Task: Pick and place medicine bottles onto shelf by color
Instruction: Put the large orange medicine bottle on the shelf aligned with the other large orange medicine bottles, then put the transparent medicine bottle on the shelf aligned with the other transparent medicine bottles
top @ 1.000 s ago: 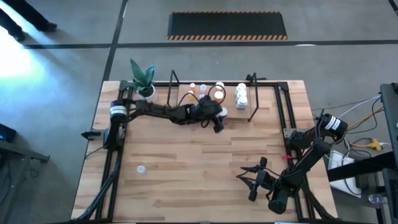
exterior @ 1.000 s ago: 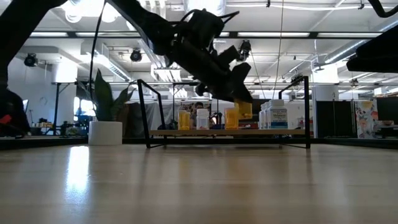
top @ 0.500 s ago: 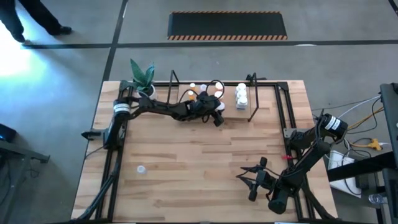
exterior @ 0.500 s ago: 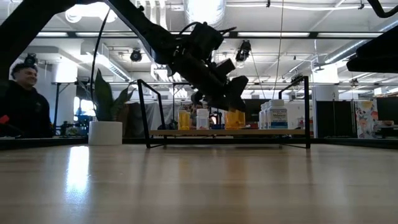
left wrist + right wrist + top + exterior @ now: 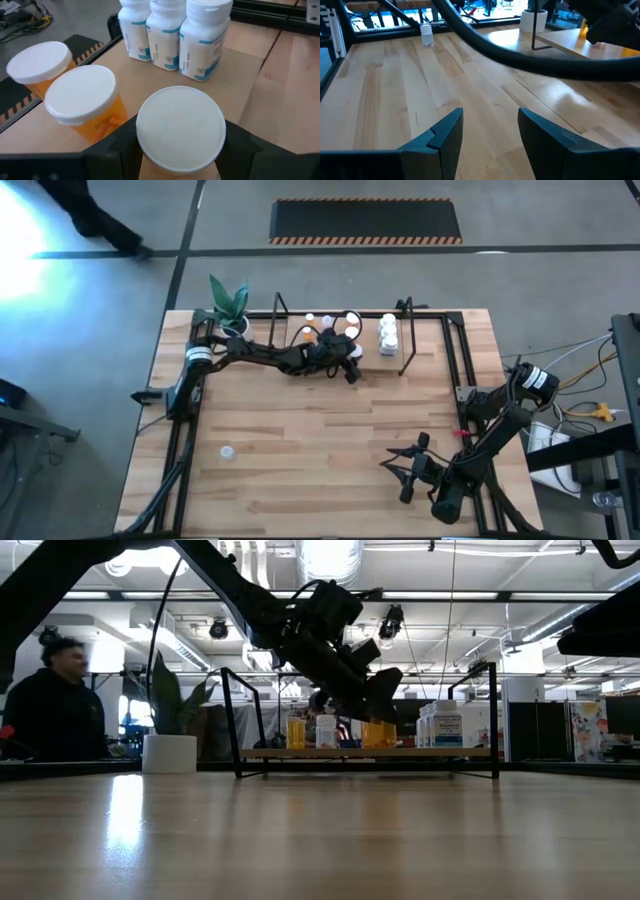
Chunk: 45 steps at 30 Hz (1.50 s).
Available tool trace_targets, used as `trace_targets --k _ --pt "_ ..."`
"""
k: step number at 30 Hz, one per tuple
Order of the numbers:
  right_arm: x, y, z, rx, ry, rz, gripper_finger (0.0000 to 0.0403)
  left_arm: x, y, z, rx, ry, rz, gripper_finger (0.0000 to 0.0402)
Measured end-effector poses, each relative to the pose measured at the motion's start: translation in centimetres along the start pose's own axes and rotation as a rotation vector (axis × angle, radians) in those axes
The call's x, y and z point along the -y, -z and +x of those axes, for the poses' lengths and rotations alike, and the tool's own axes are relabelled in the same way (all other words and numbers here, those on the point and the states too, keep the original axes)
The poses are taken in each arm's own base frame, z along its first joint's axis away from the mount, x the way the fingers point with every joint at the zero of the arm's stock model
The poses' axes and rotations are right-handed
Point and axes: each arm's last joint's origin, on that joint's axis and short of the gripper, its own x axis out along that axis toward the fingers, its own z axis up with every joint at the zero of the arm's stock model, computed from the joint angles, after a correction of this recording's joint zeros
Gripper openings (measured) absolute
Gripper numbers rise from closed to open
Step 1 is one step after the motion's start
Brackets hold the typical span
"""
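Left wrist view: the left end effector [image 5: 180, 150] grips an orange bottle [image 5: 180, 131] upright, white cap towards the camera, on the shelf [image 5: 240, 60]. Just beside it stand two more orange bottles [image 5: 82, 102]; beyond them, three white bottles [image 5: 202, 37] with blue labels, print unreadable. Compared with a second ago, the held bottle has come down from above the board. The right end effector [image 5: 487, 135] hangs partly open over the table [image 5: 395, 85], far from the shelf.

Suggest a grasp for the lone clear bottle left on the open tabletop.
Grip the clear bottle across its round body just under the white cap, descending from straight above: it appears upright, with bare table all round. The open right pincer looks closer; the left pincer is at the shelf.
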Motion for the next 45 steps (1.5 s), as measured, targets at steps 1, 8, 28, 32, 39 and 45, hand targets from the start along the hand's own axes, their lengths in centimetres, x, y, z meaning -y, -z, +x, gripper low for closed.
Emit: trace_targets --k 1,8,28,32,39,45 --pt "0.0 0.0 0.0 0.0 0.0 0.0 0.018 0.0 0.0 0.0 0.0 -0.01 0.0 0.0174" --pt "0.0 0.0 0.0 0.0 -0.001 0.001 0.018 -0.2 0.0 0.0 0.0 -0.049 0.003 0.021" --pt "-0.1 0.0 0.0 -0.003 -0.005 0.009 0.018 -0.6 -4.2 -6.5 -0.083 -0.027 0.1 0.0268" --pt "-0.1 0.0 0.0 -0.003 -0.006 0.01 0.018 0.2 -5.2 -11.1 -0.176 0.011 0.16 0.0268" --pt "-0.1 0.0 0.0 -0.003 -0.006 0.009 0.018 3.8 -3.0 -20.8 -0.362 0.152 0.262 0.0268" --pt "-0.1 0.0 0.0 -0.003 -0.005 0.007 0.018 6.6 2.0 -28.6 -0.526 0.288 0.33 0.0268"
